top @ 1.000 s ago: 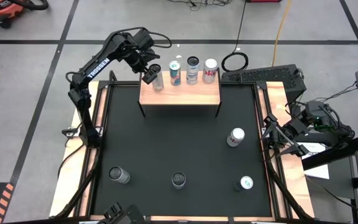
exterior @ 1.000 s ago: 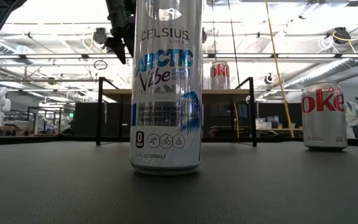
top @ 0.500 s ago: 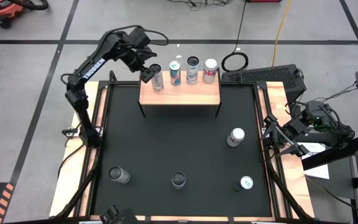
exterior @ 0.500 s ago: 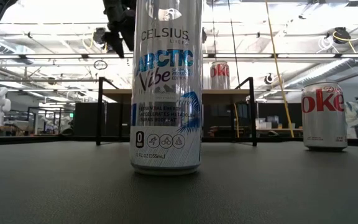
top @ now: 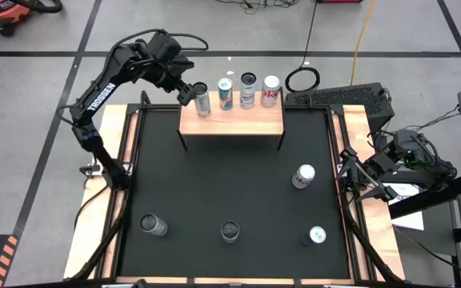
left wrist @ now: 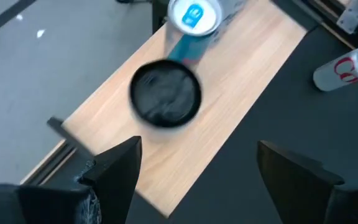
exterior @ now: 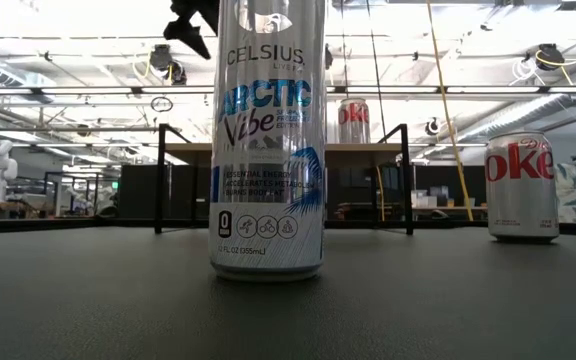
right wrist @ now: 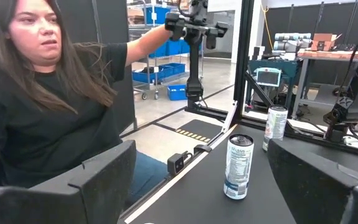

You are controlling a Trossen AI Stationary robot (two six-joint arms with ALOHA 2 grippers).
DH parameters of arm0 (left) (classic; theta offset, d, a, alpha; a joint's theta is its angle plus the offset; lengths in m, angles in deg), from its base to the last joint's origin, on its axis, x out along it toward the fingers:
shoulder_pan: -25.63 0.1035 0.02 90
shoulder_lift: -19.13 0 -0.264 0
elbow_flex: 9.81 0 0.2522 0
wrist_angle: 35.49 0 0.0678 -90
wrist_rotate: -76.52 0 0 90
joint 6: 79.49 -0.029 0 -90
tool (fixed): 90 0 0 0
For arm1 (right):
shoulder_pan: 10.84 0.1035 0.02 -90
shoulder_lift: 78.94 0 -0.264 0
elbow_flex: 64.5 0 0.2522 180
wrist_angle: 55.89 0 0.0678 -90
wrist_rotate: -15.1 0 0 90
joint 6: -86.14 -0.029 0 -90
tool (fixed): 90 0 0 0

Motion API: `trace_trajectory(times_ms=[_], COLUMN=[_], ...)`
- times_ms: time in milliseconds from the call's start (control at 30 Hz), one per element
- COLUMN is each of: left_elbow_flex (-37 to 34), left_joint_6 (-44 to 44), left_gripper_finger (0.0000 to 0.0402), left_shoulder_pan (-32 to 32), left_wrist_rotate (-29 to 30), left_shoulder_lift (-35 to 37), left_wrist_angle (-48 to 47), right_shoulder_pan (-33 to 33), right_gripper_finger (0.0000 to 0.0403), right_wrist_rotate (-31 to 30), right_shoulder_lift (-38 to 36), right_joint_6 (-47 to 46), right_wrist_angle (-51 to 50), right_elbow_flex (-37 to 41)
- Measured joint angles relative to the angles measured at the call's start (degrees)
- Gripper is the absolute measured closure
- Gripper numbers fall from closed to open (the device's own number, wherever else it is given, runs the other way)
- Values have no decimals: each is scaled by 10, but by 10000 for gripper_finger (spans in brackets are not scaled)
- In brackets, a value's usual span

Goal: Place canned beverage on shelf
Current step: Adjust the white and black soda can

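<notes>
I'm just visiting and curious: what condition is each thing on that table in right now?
Shelf: standing, four cans upright along its back edge.
Left hand: open, empty, beside the shelf's leftmost can.
Right hand: open, empty, parked off the table's right side.
Four cans on the black mat: upright, not yet shelved.

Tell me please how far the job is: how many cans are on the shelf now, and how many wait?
Done: four cans stand in a row on the shelf. In hand: nothing; the left claw is open, just beside the leftmost shelf can. The right claw waits open at the table's right edge. Left: four cans on the black mat, such as the Coke can.
</notes>
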Motion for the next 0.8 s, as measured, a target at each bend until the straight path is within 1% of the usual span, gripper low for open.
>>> trace_trajectory(times_ms=[133,400,467,800], left_elbow_flex=[0,0,0,0], left_joint_6=[0,-2,-10,-33], left_gripper_finger=[85,85,85,85], left_shoulder_pan=[-15,-34,-38,-46], left_wrist_rotate=[0,0,0,4], left_shoulder_lift=[-3,-5,-6,-6], left_wrist_angle=[18,21,21,21], right_shoulder_pan=[0,0,0,0], right_gripper_finger=[57,57,57,57], right_wrist_rotate=[0,2,2,2], right_shoulder_lift=[0,0,0,0], right_joint_6=[2,2,-10,-40], right_wrist_angle=[31,120,138,145], right_elbow_flex=[0,0,0,0])
